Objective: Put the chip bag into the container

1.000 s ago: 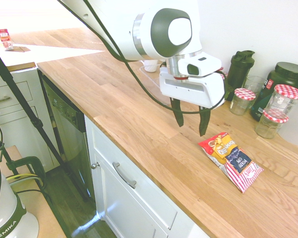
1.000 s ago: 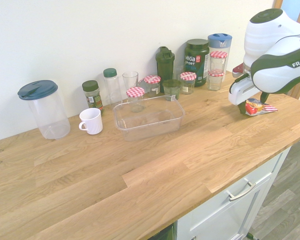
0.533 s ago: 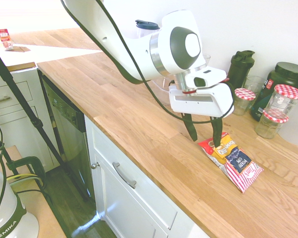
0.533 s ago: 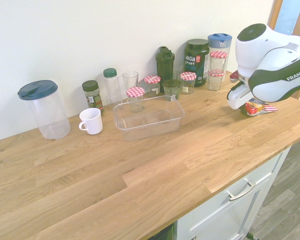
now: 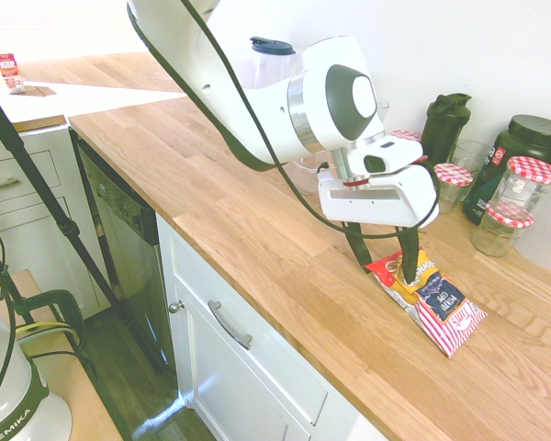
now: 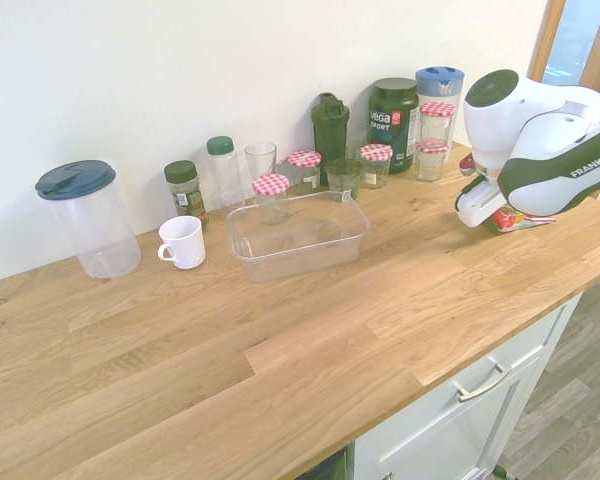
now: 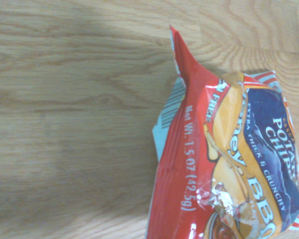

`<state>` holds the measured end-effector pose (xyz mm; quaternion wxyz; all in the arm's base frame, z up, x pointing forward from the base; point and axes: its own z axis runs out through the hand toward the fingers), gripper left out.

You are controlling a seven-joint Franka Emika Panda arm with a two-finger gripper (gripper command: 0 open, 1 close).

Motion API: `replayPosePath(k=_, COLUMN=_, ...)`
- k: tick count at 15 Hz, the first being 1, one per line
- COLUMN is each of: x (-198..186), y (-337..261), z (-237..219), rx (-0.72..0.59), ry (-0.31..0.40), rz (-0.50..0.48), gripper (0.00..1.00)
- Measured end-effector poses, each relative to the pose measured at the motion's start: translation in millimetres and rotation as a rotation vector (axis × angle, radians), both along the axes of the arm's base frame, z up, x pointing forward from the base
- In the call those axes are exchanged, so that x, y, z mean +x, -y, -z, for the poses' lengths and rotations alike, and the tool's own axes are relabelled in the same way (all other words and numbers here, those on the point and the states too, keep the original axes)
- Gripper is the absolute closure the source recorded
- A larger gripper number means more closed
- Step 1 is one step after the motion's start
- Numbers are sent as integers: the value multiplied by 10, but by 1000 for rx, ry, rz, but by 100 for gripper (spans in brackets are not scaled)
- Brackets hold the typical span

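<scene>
Hand, first exterior view: Stands wide open (image 5: pixel 389 273) over the red end of the bag, with nothing gripped. Points steeply down, with one fingertip over the printed face and the other by the red corner. Cannot tell from here about actual contact.
Chip bag, first exterior view: Lies flat on the counter (image 5: pixel 248 230), striped end (image 5: pixel 450 329) away from the hand. Probably calls for centring the opening across the red end, then lowering close to the wood before closing, to catch a fold rather than skid over slick film.
Container, second exterior view: Sits upright on the counter (image 6: pixel 298 258), well apart from the bag, with glass jars (image 6: pixel 271 198) just behind and a white mug (image 6: pixel 183 243) beside. Once gripped, lift well above the rim, carry across, centre over the opening and only then release. Keep any dangling end off the rim and away from the jars.
Red end, wrist view: Shows crumpled, with a raised corner (image 7: pixel 182 47) and a puffed, printed body. Take the raised crimp as a likely purchase; squeeze gently but firmly, and test with a small lift before travelling, to guard against slipping or bursting.
</scene>
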<state>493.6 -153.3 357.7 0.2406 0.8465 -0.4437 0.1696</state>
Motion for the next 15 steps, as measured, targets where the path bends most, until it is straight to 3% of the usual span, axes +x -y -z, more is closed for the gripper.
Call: replayPosePath(k=15, x=42, y=-129, z=100, rx=-36, ry=-3, rz=-24, gripper=100)
